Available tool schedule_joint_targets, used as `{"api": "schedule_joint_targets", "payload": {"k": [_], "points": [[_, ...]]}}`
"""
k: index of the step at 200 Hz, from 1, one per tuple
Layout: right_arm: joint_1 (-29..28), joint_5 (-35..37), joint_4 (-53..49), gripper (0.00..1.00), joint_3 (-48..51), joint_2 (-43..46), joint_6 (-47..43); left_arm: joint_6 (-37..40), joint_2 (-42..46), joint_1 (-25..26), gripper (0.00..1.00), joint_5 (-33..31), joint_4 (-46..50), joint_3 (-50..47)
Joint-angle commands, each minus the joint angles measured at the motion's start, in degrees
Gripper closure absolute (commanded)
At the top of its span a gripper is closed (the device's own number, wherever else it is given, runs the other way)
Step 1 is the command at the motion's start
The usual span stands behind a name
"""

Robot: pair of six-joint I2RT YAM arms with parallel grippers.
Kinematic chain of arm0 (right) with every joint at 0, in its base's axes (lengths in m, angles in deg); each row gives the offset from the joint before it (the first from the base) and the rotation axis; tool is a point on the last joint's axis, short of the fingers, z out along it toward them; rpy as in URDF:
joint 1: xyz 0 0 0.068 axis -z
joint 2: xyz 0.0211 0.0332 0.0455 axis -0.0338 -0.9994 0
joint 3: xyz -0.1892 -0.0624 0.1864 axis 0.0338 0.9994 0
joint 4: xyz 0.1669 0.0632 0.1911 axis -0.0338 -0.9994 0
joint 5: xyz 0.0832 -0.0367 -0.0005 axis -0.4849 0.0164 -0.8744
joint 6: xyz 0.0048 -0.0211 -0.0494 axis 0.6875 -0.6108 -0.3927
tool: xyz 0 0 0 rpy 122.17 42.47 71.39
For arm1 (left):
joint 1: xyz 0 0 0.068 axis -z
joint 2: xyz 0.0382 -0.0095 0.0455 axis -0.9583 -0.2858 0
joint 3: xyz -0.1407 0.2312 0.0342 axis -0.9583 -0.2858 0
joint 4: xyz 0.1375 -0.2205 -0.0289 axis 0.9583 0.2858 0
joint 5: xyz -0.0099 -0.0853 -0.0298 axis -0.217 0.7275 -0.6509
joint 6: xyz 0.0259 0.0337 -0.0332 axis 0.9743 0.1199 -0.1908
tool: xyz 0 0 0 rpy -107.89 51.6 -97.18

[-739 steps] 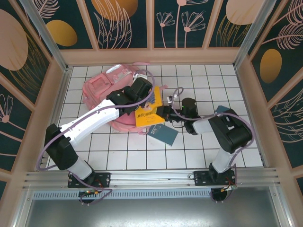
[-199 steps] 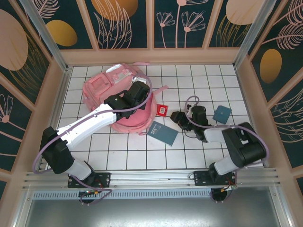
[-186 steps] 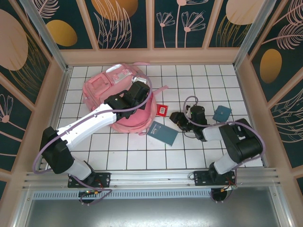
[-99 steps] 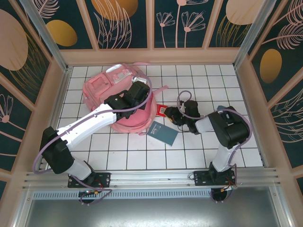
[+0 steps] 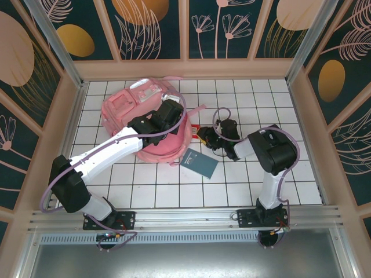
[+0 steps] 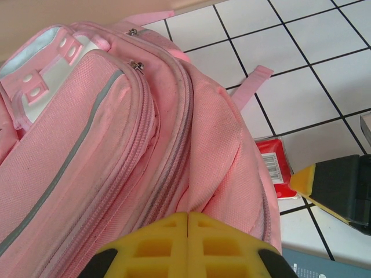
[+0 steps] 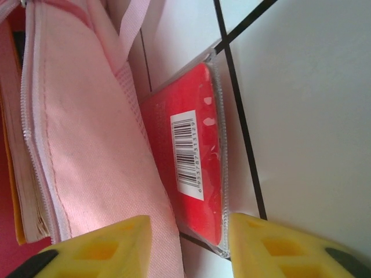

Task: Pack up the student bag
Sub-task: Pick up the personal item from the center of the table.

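The student bag (image 5: 124,107) is a large pink backpack lying at the back left of the white tiled floor. My left gripper (image 6: 188,219) is shut on a fold of the bag's pink fabric (image 6: 116,145) near its right rim, and the top view shows this gripper (image 5: 177,126) there too. A flat red packet (image 7: 194,168) with a barcode lies on the tiles against the bag's side (image 7: 87,145). My right gripper (image 7: 188,243) stands open astride the packet's near end, one finger over the pink fabric and the other at the packet's clear edge. From above, my right gripper (image 5: 204,135) sits just right of the bag.
A dark teal book (image 5: 199,164) lies on the tiles just in front of the bag and the right gripper. A yellow book edge (image 7: 18,202) shows inside the bag's open zip. A pink strap (image 6: 250,87) trails on the floor. Wooden walls ring the floor.
The right gripper has swung left from the middle of the floor up to the red packet and its jaws have widened. The yellow book held at the bag's mouth earlier now sits inside. The left arm holds still.
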Motion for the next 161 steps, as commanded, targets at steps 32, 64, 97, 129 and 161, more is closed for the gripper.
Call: {"api": "schedule_joint_targets", "payload": {"k": [32,64,97,129,161], "points": [[-3.86,12.53,-21.26,0.51,-4.26,5.25,-4.7,-0.19,1.63,0.2,1.0,0.2,-3.12,-0.31],[-3.95,12.65,-22.08,0.51,-6.16,3.1,-4.96,-0.11,1.99,0.31,1.0,0.46,-3.41,-0.79],[-4.63,12.82,-25.64,0.48,-10.51,-0.11,-5.33,-0.07,2.58,0.27,1.0,0.13,-3.15,-1.14],[-4.91,10.12,-21.71,0.49,-11.57,-2.25,-3.98,-0.11,2.79,0.28,1.0,0.21,-3.2,-1.23],[-4.5,6.31,-10.69,0.55,-8.95,-3.47,-1.11,-0.35,2.73,0.2,1.0,0.56,-3.11,-1.32]]}}
